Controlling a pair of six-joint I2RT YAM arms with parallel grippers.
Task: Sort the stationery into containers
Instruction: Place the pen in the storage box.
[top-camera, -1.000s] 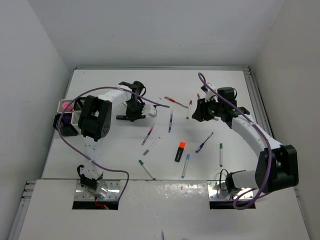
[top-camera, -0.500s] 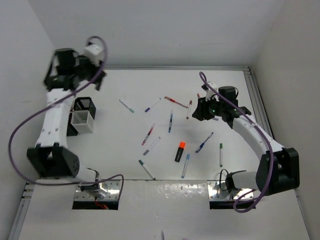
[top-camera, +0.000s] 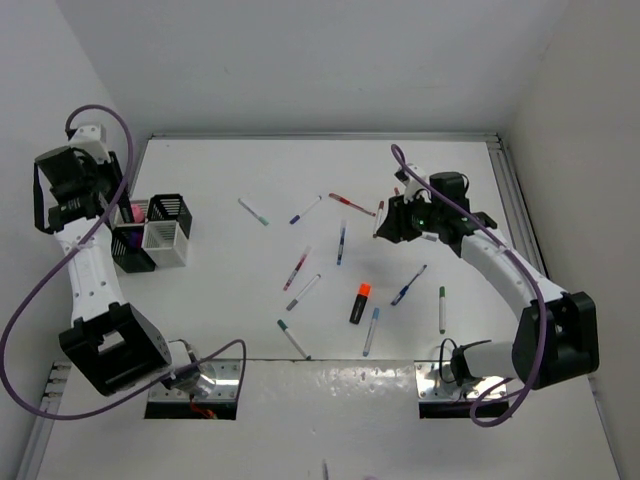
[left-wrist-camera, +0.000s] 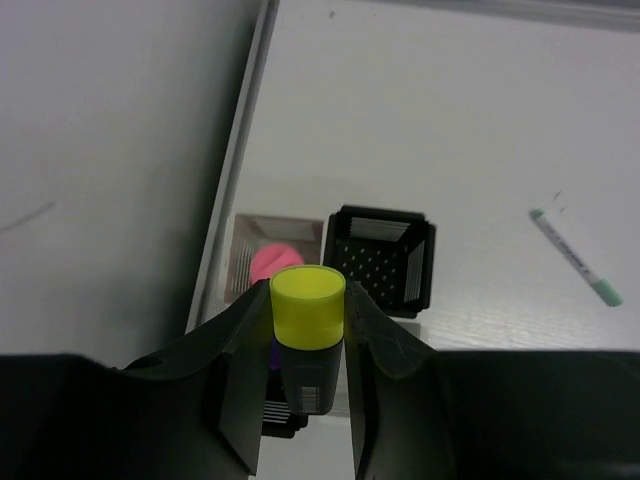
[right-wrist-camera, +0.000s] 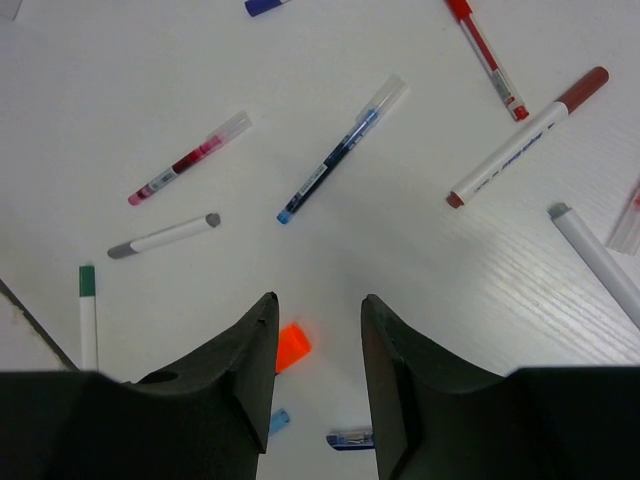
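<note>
White walls close in a white desk (top-camera: 230, 300), with loose pens (top-camera: 341, 241) and an orange-black highlighter (top-camera: 360, 302) scattered across its middle. At the far left, the left gripper (left-wrist-camera: 308, 318) is clamped on a yellow highlighter (left-wrist-camera: 307, 290) and holds it cap-up, high above the cluster of mesh holders. An empty black holder (left-wrist-camera: 383, 262) and one holding a wide, rounded pink object (left-wrist-camera: 270, 262) sit directly beneath it, with the white holder (top-camera: 164, 243) alongside. This looks like the drop-off step. The next move calls for choosing a holder, lining up over its mouth, lowering and letting go. The right gripper (right-wrist-camera: 318, 315) hangs over the pens, jaws apart and holding nothing.
</note>
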